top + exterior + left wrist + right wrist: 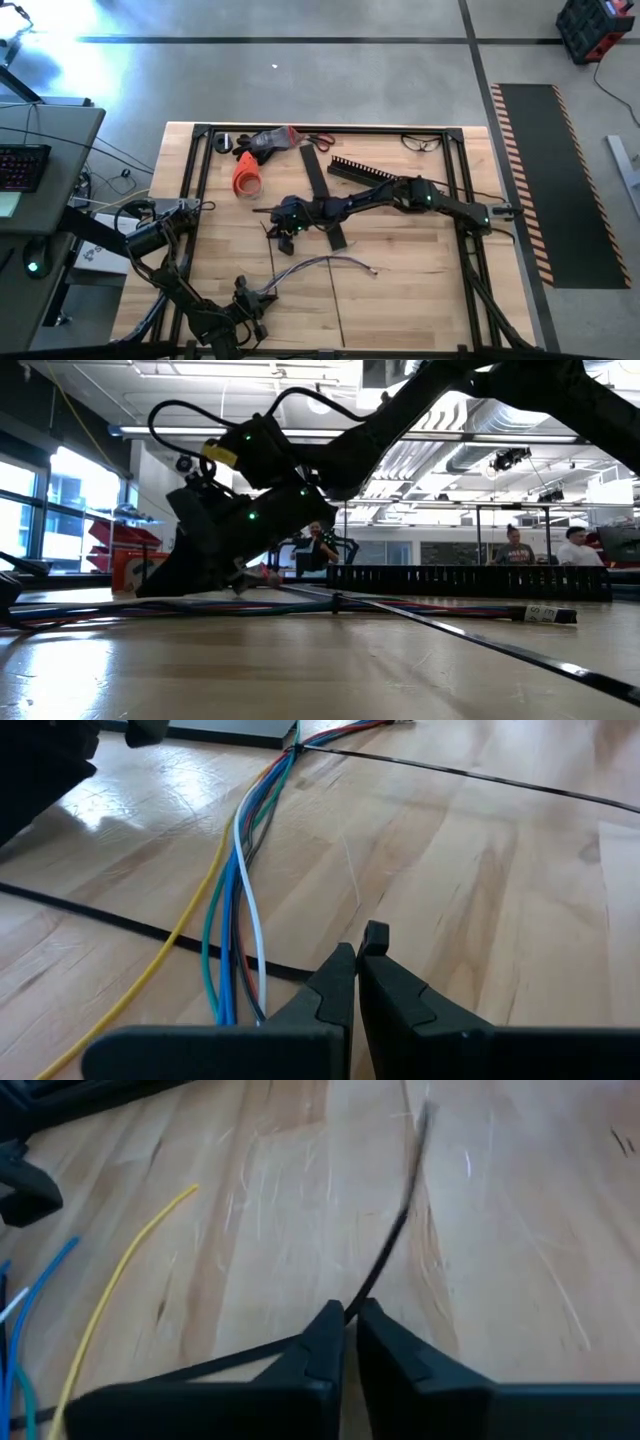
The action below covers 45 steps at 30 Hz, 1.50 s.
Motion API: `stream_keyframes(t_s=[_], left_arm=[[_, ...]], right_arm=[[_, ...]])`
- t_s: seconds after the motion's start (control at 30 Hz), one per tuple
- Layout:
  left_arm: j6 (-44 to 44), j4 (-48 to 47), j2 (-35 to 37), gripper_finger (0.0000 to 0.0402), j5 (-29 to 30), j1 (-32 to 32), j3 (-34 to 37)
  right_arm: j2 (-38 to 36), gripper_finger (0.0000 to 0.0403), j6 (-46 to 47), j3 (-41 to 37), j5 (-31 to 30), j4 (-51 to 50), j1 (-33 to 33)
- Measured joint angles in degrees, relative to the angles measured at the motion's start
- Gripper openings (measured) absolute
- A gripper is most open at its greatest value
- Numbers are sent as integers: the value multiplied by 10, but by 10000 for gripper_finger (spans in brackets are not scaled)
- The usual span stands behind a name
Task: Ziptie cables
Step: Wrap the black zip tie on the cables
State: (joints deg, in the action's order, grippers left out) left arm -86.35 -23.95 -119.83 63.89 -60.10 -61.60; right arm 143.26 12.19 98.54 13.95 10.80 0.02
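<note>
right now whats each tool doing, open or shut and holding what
Left tool: shut, pinching the end of a thin black zip tie.
Right tool: shut on the thin black zip tie.

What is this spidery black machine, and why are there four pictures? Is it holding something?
It is a robot with two arms at a wooden table. One picture looks down from above, one looks level across the tabletop, and one comes from a camera on each wrist. The right end effector is pinched shut on a thin black zip tie. The left end effector is shut on the end of a thin black zip tie, beside the cables, a bunch of coloured wires. Farther back lie a black comb-like strip, scissors and glasses.
</note>
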Motion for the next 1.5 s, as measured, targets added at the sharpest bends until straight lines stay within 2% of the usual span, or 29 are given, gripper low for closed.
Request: stream_keyframes(t_s=[0.07, 0.13, 0.23, 0.47, 0.53, 0.63, 0.73, 0.83, 1.07, 1.1, 1.5], left_arm=[[0, 0, 0, 0, 0, 0, 0], [0, 0, 0, 0, 1, 0, 0], [0, 0, 0, 0, 1, 1, 0], [0, -1, 0, 0, 1, 1, 0], [0, -1, 0, 0, 1, 1, 0], [6, -2, 0, 0, 1, 2, 0], [10, -2, 0, 0, -3, 3, 0], [11, -2, 0, 0, -3, 3, 0], [10, -17, 2, 0, 4, 3, 0], [10, -22, 5, 0, 11, 3, 0], [-73, -137, 43, 0, 62, -3, 0]], right_arm=[[0, 6, 9, 0, 8, 1, -3], [0, 21, 8, 0, 24, 1, -8], [0, 71, 10, 0, 35, 5, -12], [1, 199, 26, 0, -8, 18, -4], [4, 221, 39, 0, -18, 29, -3], [14, 231, 41, 1, -35, 53, -3], [19, 218, 36, 1, -35, 58, -6], [19, 182, 21, 2, -41, 52, -4], [20, 24, -4, 1, -83, 52, 4], [20, 13, -11, 1, -84, 52, 6], [-8, 0, -149, -2, -130, 49, 50]])
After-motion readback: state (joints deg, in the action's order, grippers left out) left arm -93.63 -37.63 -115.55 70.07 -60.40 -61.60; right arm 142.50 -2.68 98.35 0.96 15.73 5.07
